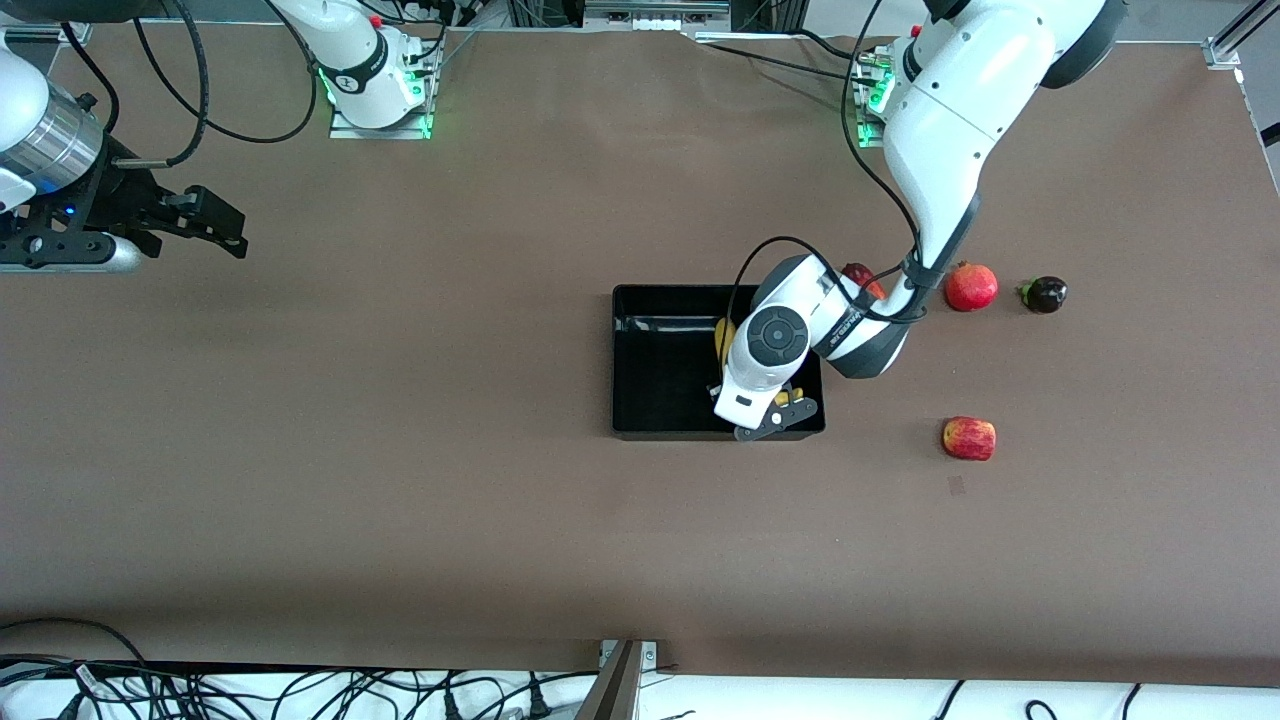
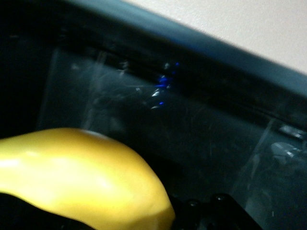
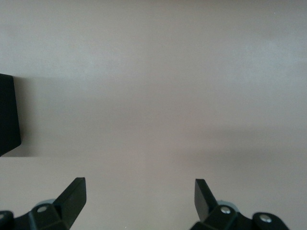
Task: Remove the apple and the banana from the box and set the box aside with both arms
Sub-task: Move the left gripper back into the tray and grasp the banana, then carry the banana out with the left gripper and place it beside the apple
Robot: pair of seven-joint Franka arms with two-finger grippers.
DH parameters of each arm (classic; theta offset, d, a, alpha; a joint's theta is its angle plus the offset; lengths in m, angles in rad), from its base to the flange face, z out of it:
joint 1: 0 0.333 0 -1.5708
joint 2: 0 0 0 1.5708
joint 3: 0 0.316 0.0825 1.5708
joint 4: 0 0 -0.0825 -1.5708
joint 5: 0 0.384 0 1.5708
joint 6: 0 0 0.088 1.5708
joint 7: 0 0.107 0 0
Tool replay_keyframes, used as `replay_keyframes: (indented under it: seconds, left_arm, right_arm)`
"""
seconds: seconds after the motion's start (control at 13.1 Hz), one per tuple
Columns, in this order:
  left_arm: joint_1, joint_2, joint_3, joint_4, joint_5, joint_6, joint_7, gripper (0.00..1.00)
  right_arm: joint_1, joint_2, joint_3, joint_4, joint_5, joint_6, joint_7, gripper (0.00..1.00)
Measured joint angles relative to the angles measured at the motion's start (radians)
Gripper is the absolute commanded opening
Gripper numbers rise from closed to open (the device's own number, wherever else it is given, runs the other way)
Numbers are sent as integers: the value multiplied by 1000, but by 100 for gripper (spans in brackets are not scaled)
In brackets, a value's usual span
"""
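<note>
The black box (image 1: 640, 380) sits mid-table. My left gripper (image 1: 783, 410) is down inside it, at the corner nearest the front camera and the left arm's end, shut on the yellow banana (image 1: 724, 338). The arm hides most of the banana. In the left wrist view the banana (image 2: 81, 177) fills the space at the jaws, with the box's glossy inner wall (image 2: 192, 120) close by. The red apple (image 1: 968, 438) lies on the table, apart from the box toward the left arm's end. My right gripper (image 1: 222, 224) waits open and empty over the right arm's end of the table, as the right wrist view (image 3: 139, 191) shows.
A round red pomegranate (image 1: 971, 287) and a dark purple fruit (image 1: 1045, 294) lie farther from the front camera than the apple. A red mango (image 1: 862, 277) shows partly from under the left arm, beside the box. A black corner (image 3: 8, 115) shows in the right wrist view.
</note>
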Motion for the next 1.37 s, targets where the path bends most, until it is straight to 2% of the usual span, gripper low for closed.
replay_keyframes:
  seconds: [0.23, 0.46, 0.61, 0.76, 0.99, 1.15, 1.37]
  left_arm:
    - [34, -98, -24, 16, -31, -155, 21, 0]
    - [86, -174, -38, 89, -94, -371, 128, 0]
    - [144, -189, -36, 150, -97, -512, 273, 0]
    - [238, -189, -27, 161, -83, -558, 474, 0]
    - [466, -169, -15, 160, -3, -525, 877, 0]
    - [601, -130, -12, 156, 28, -401, 1123, 0]
    - [674, -35, 1, 138, 40, -216, 1319, 0]
  right_arm:
    - [0, 0, 1, 0, 0, 0, 0, 100]
    - [0, 0, 1, 0, 0, 0, 0, 100]
    - [0, 0, 2, 0, 0, 0, 0, 100]
    - [0, 0, 2, 0, 0, 0, 0, 100]
    - [0, 0, 3, 0, 0, 1, 0, 100]
    - [1, 0, 3, 0, 0, 1, 0, 100]
    - [1, 0, 3, 0, 0, 1, 0, 100]
